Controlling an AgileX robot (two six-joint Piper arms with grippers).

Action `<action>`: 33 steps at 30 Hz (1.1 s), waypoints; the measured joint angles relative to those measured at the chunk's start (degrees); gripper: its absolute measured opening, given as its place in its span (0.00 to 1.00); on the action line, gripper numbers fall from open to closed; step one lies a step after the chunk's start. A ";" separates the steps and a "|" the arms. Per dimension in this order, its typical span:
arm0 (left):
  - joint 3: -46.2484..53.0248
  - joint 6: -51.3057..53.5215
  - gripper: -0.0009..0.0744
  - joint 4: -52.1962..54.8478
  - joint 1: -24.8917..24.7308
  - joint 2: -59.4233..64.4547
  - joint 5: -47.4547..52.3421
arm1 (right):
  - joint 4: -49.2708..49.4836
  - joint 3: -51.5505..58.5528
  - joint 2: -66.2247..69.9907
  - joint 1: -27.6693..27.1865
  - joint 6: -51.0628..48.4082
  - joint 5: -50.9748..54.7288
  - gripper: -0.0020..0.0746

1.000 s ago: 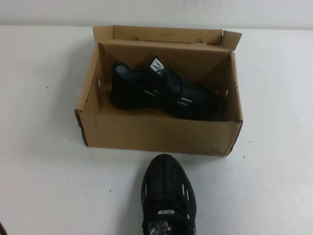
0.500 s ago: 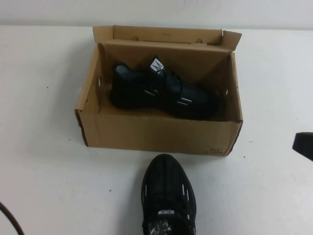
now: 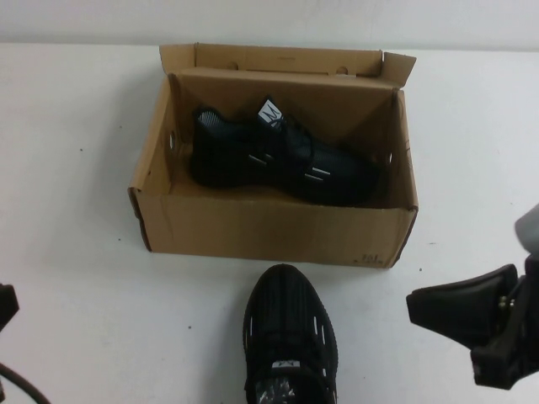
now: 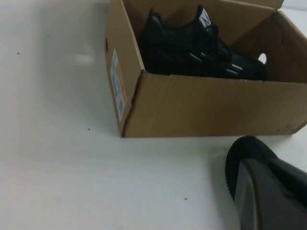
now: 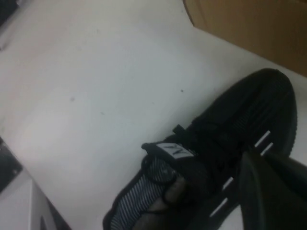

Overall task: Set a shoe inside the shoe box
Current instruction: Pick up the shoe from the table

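The shoe (image 3: 289, 337), a black mesh sneaker with white dash marks, lies on the table just in front of the shoe box (image 3: 269, 227), toe toward it. It also shows in the right wrist view (image 5: 216, 143), white tongue tag up, and its toe shows in the left wrist view (image 4: 247, 153). The brown cardboard box stands open with the flap lid back. Its black mate (image 3: 278, 160) lies inside. My right gripper (image 3: 442, 335) is shut and empty, to the right of the shoe. My left gripper (image 3: 5, 303) sits at the near left edge, far from the shoe.
The white table (image 3: 76, 168) spreads around the box on the left, right and front. The box's near wall (image 4: 206, 110) stands between the shoe and the inside of the box. A label (image 4: 117, 81) is on its left end.
My right gripper has come in from the right edge toward the shoe. My left gripper has come into view at the near left. The shoes and box have not moved.
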 joint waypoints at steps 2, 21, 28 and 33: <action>0.00 0.00 0.01 -0.24 0.00 1.14 0.24 | -6.70 -1.87 1.19 3.88 5.06 -1.28 0.00; 0.00 0.45 0.01 -0.47 0.00 12.62 3.75 | -52.38 -20.52 25.47 37.10 64.42 3.65 0.01; 0.00 0.56 0.01 -0.43 0.00 12.62 2.16 | -42.24 -21.66 32.34 38.34 65.02 1.04 0.24; 0.00 0.56 0.01 -0.29 0.00 12.62 2.05 | -35.54 -21.66 34.57 38.34 65.13 -2.28 0.57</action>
